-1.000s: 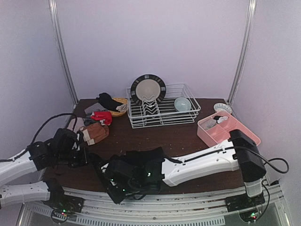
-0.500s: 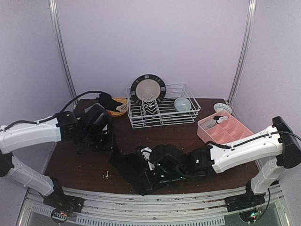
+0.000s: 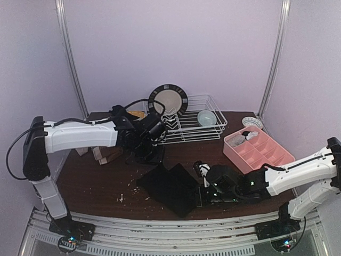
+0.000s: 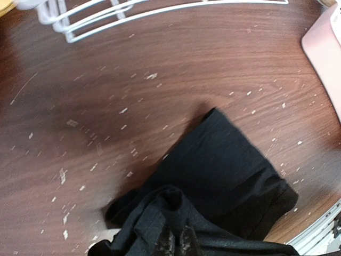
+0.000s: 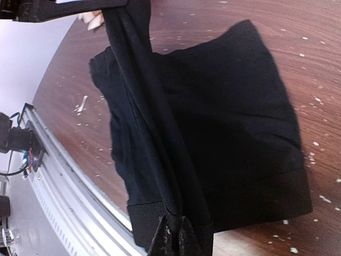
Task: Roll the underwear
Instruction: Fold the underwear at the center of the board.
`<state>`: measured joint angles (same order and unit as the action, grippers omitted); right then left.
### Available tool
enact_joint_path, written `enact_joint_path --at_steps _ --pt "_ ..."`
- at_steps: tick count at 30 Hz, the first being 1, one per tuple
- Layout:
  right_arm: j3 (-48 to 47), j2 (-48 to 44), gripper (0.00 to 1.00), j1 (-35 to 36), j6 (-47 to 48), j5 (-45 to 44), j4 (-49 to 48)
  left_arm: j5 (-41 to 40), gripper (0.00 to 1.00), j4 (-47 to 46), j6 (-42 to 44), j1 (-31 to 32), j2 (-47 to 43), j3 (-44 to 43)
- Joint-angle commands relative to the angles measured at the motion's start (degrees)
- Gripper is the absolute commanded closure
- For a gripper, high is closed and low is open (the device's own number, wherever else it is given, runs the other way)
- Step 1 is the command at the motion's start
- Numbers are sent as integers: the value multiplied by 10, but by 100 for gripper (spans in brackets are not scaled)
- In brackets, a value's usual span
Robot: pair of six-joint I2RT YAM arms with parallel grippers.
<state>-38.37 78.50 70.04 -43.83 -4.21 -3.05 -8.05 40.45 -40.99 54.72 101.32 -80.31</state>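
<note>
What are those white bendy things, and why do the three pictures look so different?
Those are two robot arms, a left arm and a right arm. Each ends in a two-finger pincher called a gripper. One picture comes from a camera high above the brown wooden table. The other two come from small cameras on the arms' wrists, so everything looks close up. On the table are black cloth underwear, a white wire dish rack and a pink plastic tray with compartments. The left gripper and the right gripper are both shut, each pinching the black cloth underwear.
</note>
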Motion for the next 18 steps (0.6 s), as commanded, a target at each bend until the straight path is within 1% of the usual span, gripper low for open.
enact_joint_path --at_steps 1,6,11,17,18 --pt "38 -19 100 -13 -21 -34 1 -11 100 -1 19 0 43 -60" --pt "64 -18 100 -38 -29 -55 -1 -22 100 1 25 0 95 -112" --pt "70 -2 100 -56 -25 -53 -8 -8 100 3 32 0 153 -172" --pt "63 25 100 -70 -25 -44 -10 -9 100 7 34 0 199 -199" --pt "58 29 94 -72 -24 -44 -5 -10 100 9 35 -1 202 -200"
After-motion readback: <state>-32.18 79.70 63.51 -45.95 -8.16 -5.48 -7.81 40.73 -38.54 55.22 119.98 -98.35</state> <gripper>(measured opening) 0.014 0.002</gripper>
